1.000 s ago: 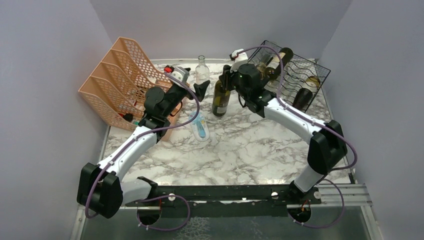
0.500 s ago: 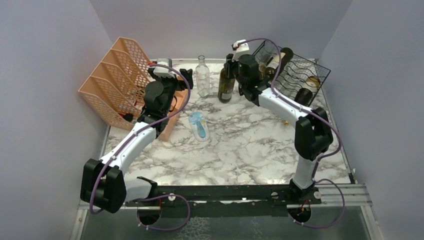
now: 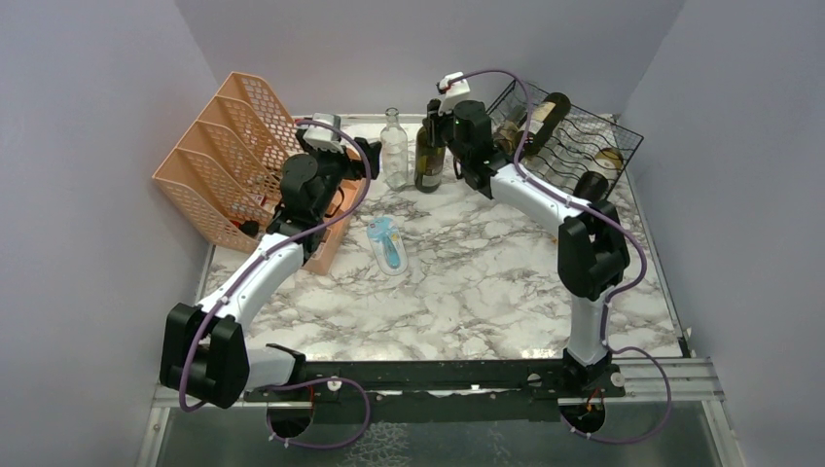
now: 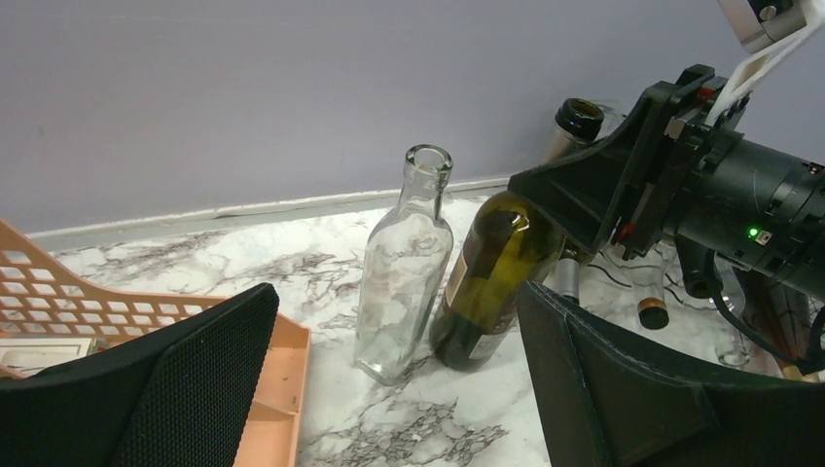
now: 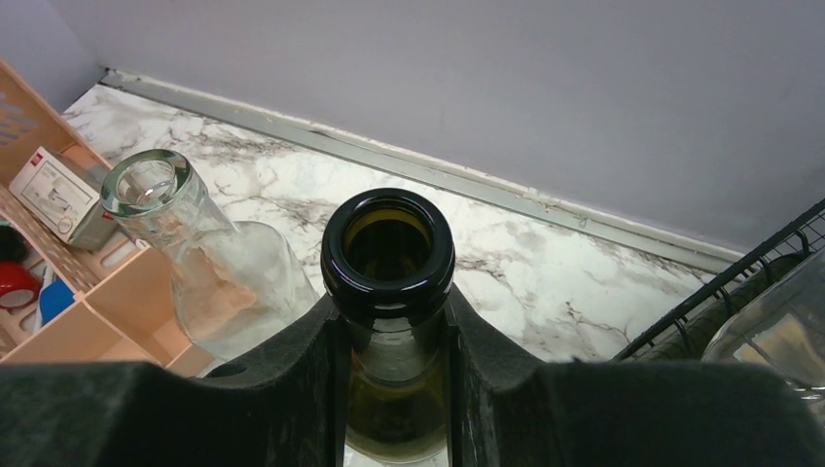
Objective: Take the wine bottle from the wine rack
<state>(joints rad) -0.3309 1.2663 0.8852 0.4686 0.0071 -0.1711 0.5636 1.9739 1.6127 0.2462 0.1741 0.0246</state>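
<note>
A dark green wine bottle (image 3: 429,163) stands upright on the marble table, left of the black wire wine rack (image 3: 574,146). My right gripper (image 3: 440,115) is shut on the bottle's neck; the bottle's open mouth (image 5: 388,241) shows between the pads in the right wrist view. The bottle also shows in the left wrist view (image 4: 494,282). A clear glass bottle (image 3: 394,152) stands just left of it. My left gripper (image 3: 368,161) is open and empty, just left of the clear bottle (image 4: 402,272). Other bottles (image 3: 545,115) lie in the rack.
A peach mesh file organizer (image 3: 233,156) stands at the back left beside my left arm. A clear package with a blue item (image 3: 389,246) lies on the table in front of the bottles. The back wall is close behind the bottles.
My right gripper has carried the green bottle back a little and holds it upright beside the clear bottle. My left gripper has drawn back to the left, away from the clear bottle.
</note>
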